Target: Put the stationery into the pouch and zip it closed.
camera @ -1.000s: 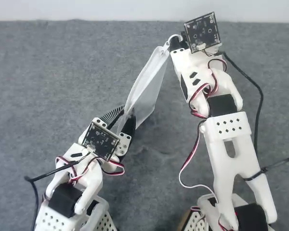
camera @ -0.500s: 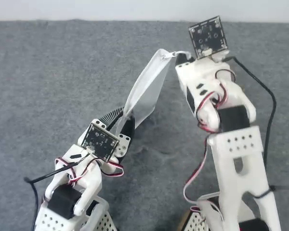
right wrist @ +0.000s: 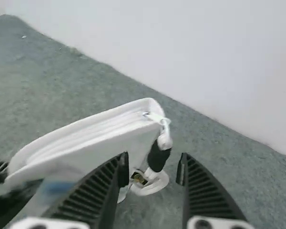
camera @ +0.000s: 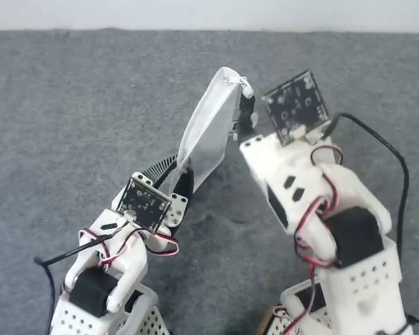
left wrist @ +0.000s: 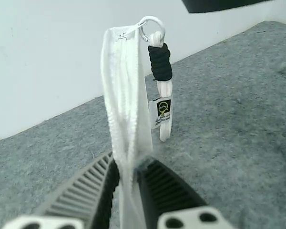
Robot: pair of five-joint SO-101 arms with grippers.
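A white pouch (camera: 208, 129) hangs slanted above the grey mat, its lower end clamped by my left gripper (camera: 184, 174). In the left wrist view the pouch (left wrist: 126, 100) stands upright between the shut fingers of the left gripper (left wrist: 131, 168). Its zipper ring (left wrist: 151, 23) is at the top end, with a black-and-white pull cord (left wrist: 161, 76) dangling beside it. My right gripper (camera: 244, 118) is beside the pouch's upper end. In the right wrist view the right gripper (right wrist: 153, 160) is open, and the pull cord (right wrist: 157, 153) hangs loose between the spread fingers next to the pouch (right wrist: 86, 140).
Grey carpet-like mat (camera: 70, 105) covers the table on all sides of the arms. A white wall (camera: 126, 12) runs along the far edge. Loose cables (camera: 398, 167) trail from the right arm.
The right arm has drawn back toward the near side, and its gripper has moved from the pouch's top corner to beside it. The pouch's upper end swung slightly left. The left arm kept still.
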